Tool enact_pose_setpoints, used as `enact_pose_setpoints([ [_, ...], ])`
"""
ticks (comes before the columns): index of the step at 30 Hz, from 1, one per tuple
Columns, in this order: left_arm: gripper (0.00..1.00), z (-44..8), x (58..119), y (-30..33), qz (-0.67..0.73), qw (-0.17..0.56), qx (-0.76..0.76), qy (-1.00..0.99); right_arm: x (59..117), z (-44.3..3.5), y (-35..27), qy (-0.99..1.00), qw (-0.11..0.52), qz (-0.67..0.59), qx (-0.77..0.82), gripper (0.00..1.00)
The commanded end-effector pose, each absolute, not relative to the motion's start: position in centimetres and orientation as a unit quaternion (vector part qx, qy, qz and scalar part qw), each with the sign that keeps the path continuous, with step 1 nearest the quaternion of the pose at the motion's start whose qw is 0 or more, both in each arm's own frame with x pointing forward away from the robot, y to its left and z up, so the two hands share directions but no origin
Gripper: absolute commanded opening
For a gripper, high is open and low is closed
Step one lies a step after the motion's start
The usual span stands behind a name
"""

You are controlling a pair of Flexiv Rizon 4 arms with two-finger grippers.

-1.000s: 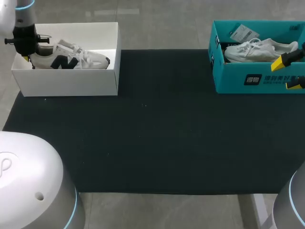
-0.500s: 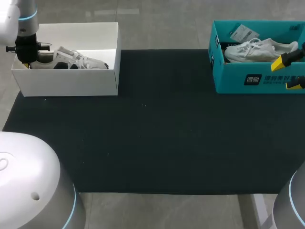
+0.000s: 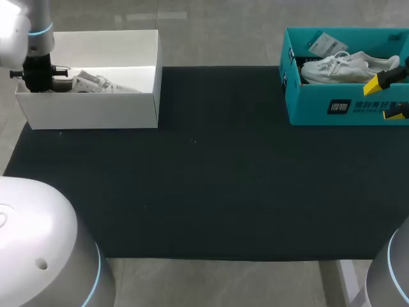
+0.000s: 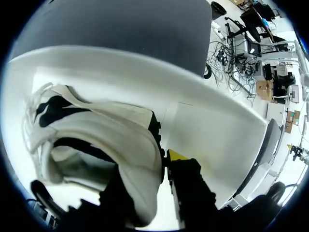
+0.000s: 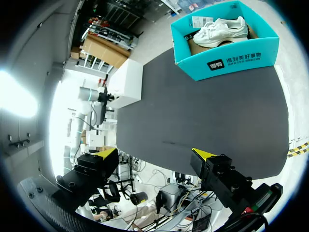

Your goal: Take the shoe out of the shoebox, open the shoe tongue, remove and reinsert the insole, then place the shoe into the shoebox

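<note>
Shoe (image 3: 89, 83) inside shoebox (image 3: 96, 110), far left

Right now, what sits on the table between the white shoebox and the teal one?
Nothing but bare black mat lies between the white shoebox and the teal shoebox; the head view shows that stretch whole.

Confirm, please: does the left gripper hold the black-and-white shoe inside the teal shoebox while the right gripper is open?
Only the box is wrong: the head view shows the left gripper holding the shoe inside the white shoebox; the right gripper is open.
</note>
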State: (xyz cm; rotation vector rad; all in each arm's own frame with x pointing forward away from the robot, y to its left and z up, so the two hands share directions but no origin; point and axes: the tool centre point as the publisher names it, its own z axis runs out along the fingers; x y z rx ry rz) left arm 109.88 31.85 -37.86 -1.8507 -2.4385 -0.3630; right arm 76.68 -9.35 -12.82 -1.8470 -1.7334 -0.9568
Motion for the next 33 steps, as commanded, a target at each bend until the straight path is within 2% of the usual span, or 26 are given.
enact_pose_setpoints([
  [1, 0.0, -38.6, 110.2, 31.7, -0.123, 0.035, -0.602, -0.789, 76.7, -12.9, -9.3, -0.625, 0.214, -0.344, -0.667, 1.0],
  [11, 0.0, -40.2, 110.1, 31.8, -0.1, 0.047, -0.588, -0.801, 76.7, -12.9, -9.3, -0.625, 0.214, -0.344, -0.667, 1.0],
  [12, 0.1, -40.1, 110.2, 31.7, -0.097, 0.047, -0.587, -0.802, 76.7, -12.9, -9.3, -0.625, 0.214, -0.344, -0.667, 1.0],
  [13, 0.35, -39.8, 110.1, 31.6, -0.095, 0.046, -0.587, -0.803, 76.7, -12.9, -9.3, -0.625, 0.214, -0.344, -0.667, 1.0],
  [14, 0.47, -39.5, 110.2, 31.5, -0.093, 0.044, -0.589, -0.802, 76.7, -12.9, -9.3, -0.625, 0.214, -0.344, -0.667, 1.0],
  [16, 1.0, -38.7, 110.3, 31.5, -0.09, 0.039, -0.591, -0.801, 76.7, -12.9, -9.3, -0.625, 0.214, -0.344, -0.667, 1.0],
  [33, 1.0, -30.7, 109.8, 31.1, -0.067, 0.048, -0.561, -0.824, 76.7, -12.9, -9.3, -0.625, 0.214, -0.344, -0.667, 1.0],
])
